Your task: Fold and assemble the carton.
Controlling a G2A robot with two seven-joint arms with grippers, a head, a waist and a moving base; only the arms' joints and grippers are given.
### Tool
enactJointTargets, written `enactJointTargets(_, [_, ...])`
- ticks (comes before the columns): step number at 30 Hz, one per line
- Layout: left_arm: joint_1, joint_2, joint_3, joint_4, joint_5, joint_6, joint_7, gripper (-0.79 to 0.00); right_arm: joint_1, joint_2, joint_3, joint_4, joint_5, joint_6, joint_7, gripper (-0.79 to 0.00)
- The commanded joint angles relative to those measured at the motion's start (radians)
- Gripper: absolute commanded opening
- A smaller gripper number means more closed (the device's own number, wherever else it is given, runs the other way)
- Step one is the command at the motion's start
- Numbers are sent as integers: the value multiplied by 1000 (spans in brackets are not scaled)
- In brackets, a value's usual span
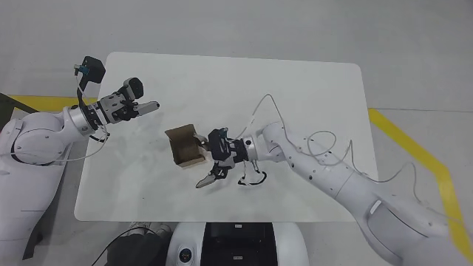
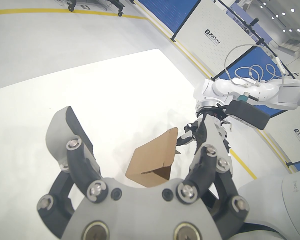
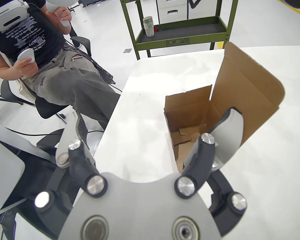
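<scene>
Brown carton [image 1: 183, 144] upright on the white table [image 1: 295, 96], toward the robot's side, top open, one tall flap raised. Right gripper [image 3: 152, 116] spread wide, one finger over the open mouth, gripping nothing. Left gripper [image 1: 143, 96] likewise spread and empty, well apart near the table's left edge. Grey floor around, with yellow lines [image 1: 403, 139]; green cart [image 3: 180, 26] beyond.

My view past the white table [image 1: 295, 89]: a bright hall.
I see pale grey floor [image 1: 222, 15] with yellow lines [image 1: 44, 102], a green cart [image 3: 180, 29] with white drawers [image 3: 172, 6] behind, blue and white panels [image 2: 210, 38], and ceiling spotlights [image 2: 291, 9].
</scene>
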Motion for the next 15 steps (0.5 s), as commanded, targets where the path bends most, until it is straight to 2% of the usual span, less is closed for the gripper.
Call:
enactJointTargets(1, [0, 0, 0, 0, 0, 0, 0, 0, -1, -4, -2, -3, -2, 0, 0, 0])
enactJointTargets(15, [0, 0, 0, 0, 0, 0, 0, 0, 14, -37, -31, 15, -10, 0, -19, 0])
